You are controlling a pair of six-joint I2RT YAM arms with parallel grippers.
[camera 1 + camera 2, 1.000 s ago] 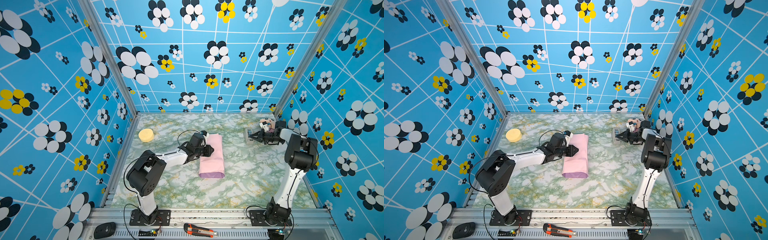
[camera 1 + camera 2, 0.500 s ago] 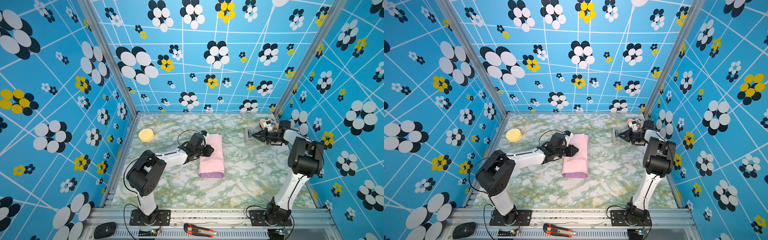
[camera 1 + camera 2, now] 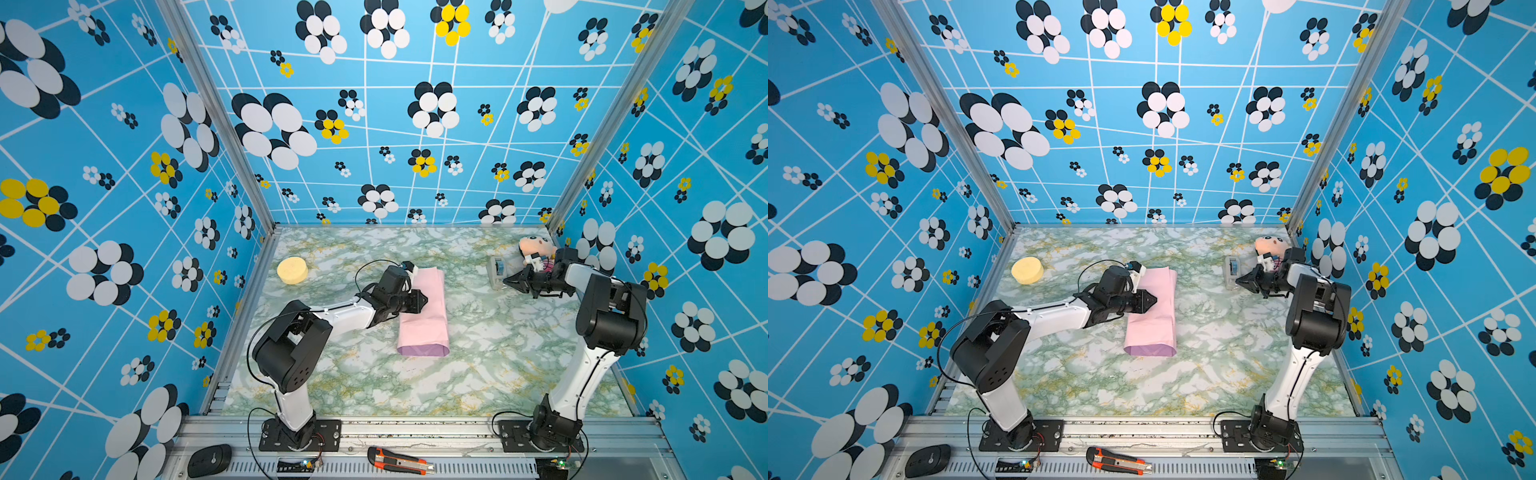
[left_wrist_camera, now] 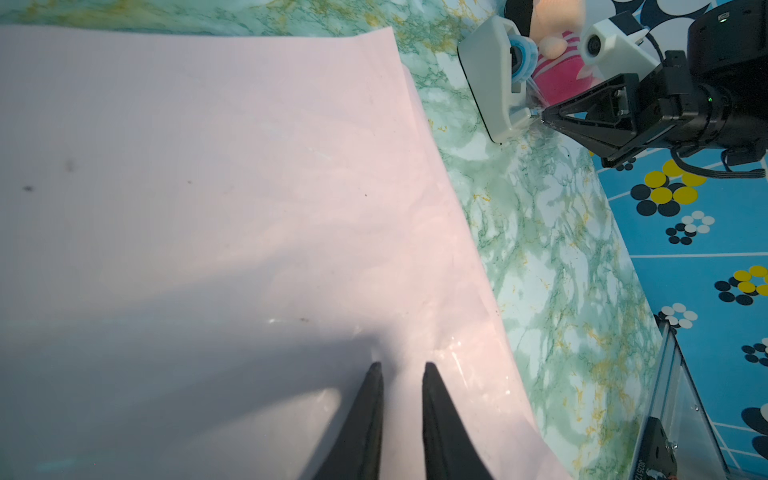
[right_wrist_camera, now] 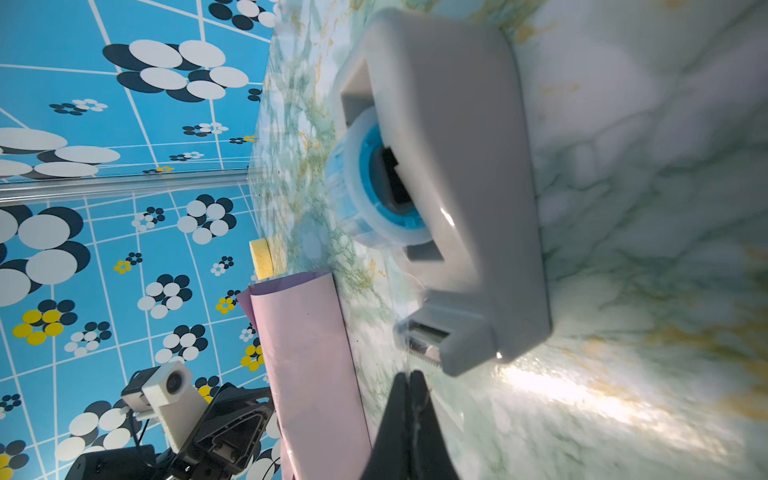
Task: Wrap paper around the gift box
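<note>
The gift box itself I could not see; I judged that it lay inside the paper (image 3: 422, 316), which was folded over into a long flat pink sleeve in the middle of the table (image 3: 498, 353), with the lilac side showing only at the open end nearest to my bases. My left gripper (image 4: 401, 365) was on top of this sleeve, the jaws a little apart with nothing between them, and the tips, as far as I could see, resting on the upper layer. I believe it pressed the flap down so that the fold would not spring open. My right gripper (image 5: 409, 376) was well apart from the paper, at the cutter end of the tape dispenser (image 5: 478, 187), with jaws fully closed. Whether a clear tape end was pinched between them I could not tell. This placing made sense to me: one hand for the seam, the other for tape. The yellow sponge (image 3: 292, 270) and the plush toy (image 3: 536, 247) stood aside, not in use.
</note>
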